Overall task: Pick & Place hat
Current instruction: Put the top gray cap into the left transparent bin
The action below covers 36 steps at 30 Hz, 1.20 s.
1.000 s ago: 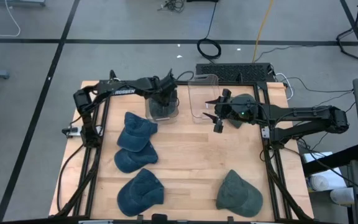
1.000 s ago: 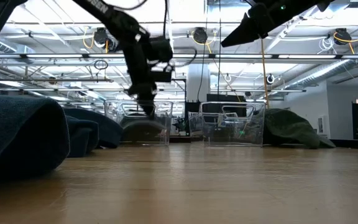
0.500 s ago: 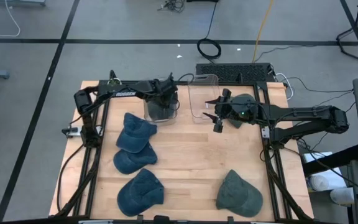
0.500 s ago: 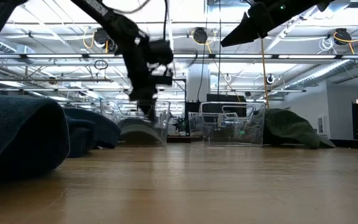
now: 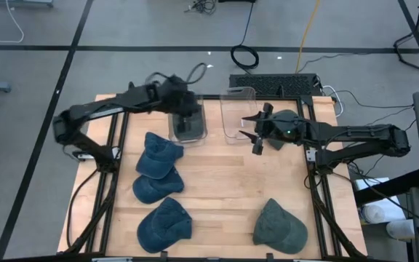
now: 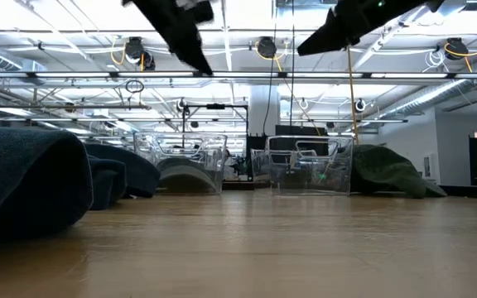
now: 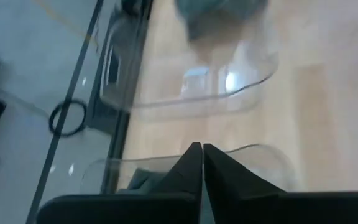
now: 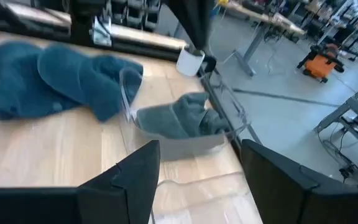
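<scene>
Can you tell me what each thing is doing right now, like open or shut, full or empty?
left gripper: jaws shut, holding nothing, above the left bin
right gripper: jaws open, empty
left bin: holds a hat
right bin: empty
blue hats: lying on the table
green hat: lying on the table

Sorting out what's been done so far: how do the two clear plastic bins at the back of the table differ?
The left clear plastic bin holds a dark teal hat, while the right clear plastic bin looks empty. The left gripper hangs above the left bin with jaws shut; the right gripper sits beside the right bin with jaws open. Both bins are transparent and stand side by side.
</scene>
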{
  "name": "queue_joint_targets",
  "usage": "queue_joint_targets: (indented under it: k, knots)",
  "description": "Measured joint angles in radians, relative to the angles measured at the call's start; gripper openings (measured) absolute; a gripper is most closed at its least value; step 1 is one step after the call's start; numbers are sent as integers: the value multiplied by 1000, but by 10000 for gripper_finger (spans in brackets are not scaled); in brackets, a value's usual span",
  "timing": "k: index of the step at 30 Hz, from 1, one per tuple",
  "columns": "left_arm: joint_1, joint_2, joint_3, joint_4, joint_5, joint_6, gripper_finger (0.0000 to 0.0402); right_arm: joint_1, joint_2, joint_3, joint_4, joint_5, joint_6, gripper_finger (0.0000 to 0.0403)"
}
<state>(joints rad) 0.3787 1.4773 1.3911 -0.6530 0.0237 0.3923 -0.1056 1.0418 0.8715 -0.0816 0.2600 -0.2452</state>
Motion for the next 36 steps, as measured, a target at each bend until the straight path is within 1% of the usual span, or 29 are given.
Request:
queue_joint_targets:
  k: [2, 6, 8, 12, 14, 17, 22, 26, 30, 33, 35, 36]
  knots:
    - [-27, -58, 0, -12, 14, -23, 34, 12, -29, 0, 8, 0, 2, 212]
    - [-78, -151, 0, -64, 45, -63, 33, 53, -98, 0, 5, -1, 24, 212]
    - [-99, -196, -3, -83, 103, -76, 28, 80, -134, 0, -2, -2, 30, 212]
    - [-130, -282, -53, -72, 262, -88, 12, 135, -202, 0, -23, -3, 35, 212]
    - [-147, -327, -107, -53, 289, -107, 5, 161, -232, 0, -41, -3, 47, 212]
    - [-169, -411, -217, 49, 271, -182, 9, 194, -270, 0, -66, -3, 62, 212]
    - [-193, -562, -387, 194, 171, -259, 22, 232, -312, 0, -72, -3, 96, 212]
    - [-193, -679, -503, 343, 121, -296, 11, 252, -335, 0, -99, -2, 121, 212]
    - [-193, -764, -615, 506, 113, -332, 4, 265, -356, 0, -170, -2, 134, 212]
    - [-193, -806, -673, 557, 112, -371, 17, 276, -372, 0, -247, -2, 173, 212]
    - [-193, -823, -691, 558, 108, -377, 30, 284, -379, 0, -286, -8, 257, 212]
    - [-193, -829, -694, 558, 106, -379, 36, 291, -381, 0, -306, -28, 305, 212]
